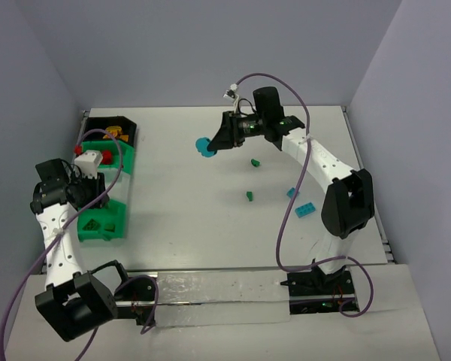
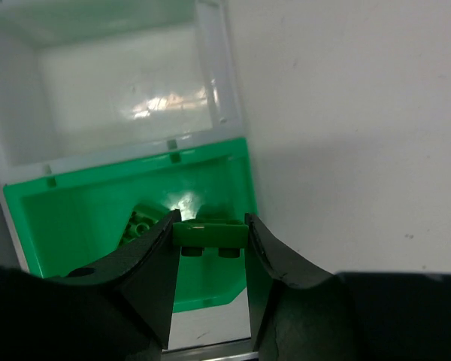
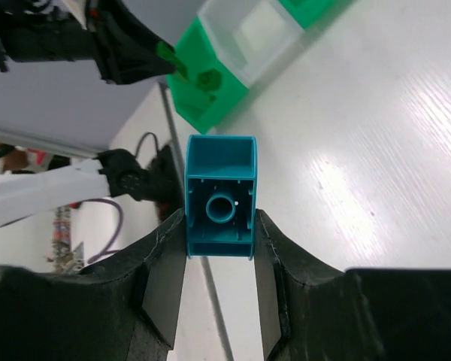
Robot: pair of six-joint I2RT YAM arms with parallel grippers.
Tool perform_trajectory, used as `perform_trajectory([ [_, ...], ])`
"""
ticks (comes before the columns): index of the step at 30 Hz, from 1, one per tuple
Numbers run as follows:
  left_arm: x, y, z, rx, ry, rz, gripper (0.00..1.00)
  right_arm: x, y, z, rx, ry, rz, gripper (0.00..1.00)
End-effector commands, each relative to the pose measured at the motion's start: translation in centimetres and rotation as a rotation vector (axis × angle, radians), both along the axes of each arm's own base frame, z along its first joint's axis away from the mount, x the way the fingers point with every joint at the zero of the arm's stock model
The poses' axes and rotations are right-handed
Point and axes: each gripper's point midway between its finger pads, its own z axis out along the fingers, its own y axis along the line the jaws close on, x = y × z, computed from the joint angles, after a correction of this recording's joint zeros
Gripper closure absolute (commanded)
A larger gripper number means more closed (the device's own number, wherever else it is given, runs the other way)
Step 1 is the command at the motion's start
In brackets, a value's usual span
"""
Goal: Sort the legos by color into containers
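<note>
Handling judgement: each brick looks like a light, rigid, smooth plastic piece. It should not be fragile, but it may slip or twist if gripped off-centre. Take hold across two flat, parallel side walls with the fingertips centred on them, as both grippers do now.

**Left gripper** (image 2: 210,222)
- State: pinching one green brick (image 2: 208,233) between its fingertips.
- Position: the brick hangs directly over the open green bin (image 2: 75,218) below the gripper.
- Two binned green pieces lie in that bin, one of them down and to the left of the fingertips.
- A clear bin (image 2: 120,90) sits just beyond the green bin.

**Right gripper** (image 3: 219,216)
- State: pinching one teal brick (image 3: 220,180) by its side walls, with the hollow underside facing the wrist camera.
- Position: the brick appears to be held off the tabletop (image 1: 180,218), well apart from the bins.

**Count**
- Held: one green, one teal.
- Loose on the tabletop, all between the right gripper and its arm's base:
  - two green: near loose green (image 1: 254,161) and far loose green (image 1: 249,195);
  - two teal: small loose teal (image 1: 292,192) and long loose teal (image 1: 305,210).
- Binned: two green can be seen. There are yellow-orange pieces in the black bin (image 1: 98,122), but their number cannot be told.
- Bins in the row: four. These are one black, one clear, and two green, counting the second green bin (image 3: 308,9).
</note>
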Motion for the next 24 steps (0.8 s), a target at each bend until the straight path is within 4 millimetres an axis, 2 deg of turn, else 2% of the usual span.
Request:
perform_trajectory([
  [1,-1.4,3.1,-1.5,0.13,0.077,0.03,1.0,0.2,-0.7,-1.8,-0.136,-0.083,-0.046,1.0],
  [8,-1.1,5.0,-2.9,0.172,0.131,0.048,0.91,-0.4,-1.0,-3.3,-0.173,-0.099,-0.063,1.0],
  [11,-1.3,5.3,-3.2,0.182,0.146,0.033,0.7,-0.6,-1.2,-3.3,-0.178,-0.111,-0.063,1.0],
  [12,-1.4,5.1,-3.1,0.18,0.15,0.016,0.57,-0.7,-1.2,-3.6,-0.182,-0.116,-0.061,1.0],
  [14,-1.5,4.6,-2.9,0.165,0.155,-0.02,0.43,-0.9,-1.2,-3.6,-0.183,-0.129,-0.059,1.0],
  [16,-1.3,4.2,-2.1,0.15,0.144,-0.057,0.35,-1.1,-1.2,-3.9,-0.178,-0.125,-0.051,1.0],
  [19,-1.0,2.9,-0.8,0.101,0.123,-0.119,0.29,-1.4,-0.9,-4.1,-0.16,-0.119,-0.035,1.0],
  [21,-0.3,2.0,1.0,0.065,0.078,-0.164,0.21,-1.5,-0.7,-4.0,-0.143,-0.117,-0.027,1.0],
  [24,0.2,-2.0,4.5,-0.099,-0.03,-0.314,0.19,-2.3,0.0,-3.3,-0.072,-0.124,0.037,1.0],
])
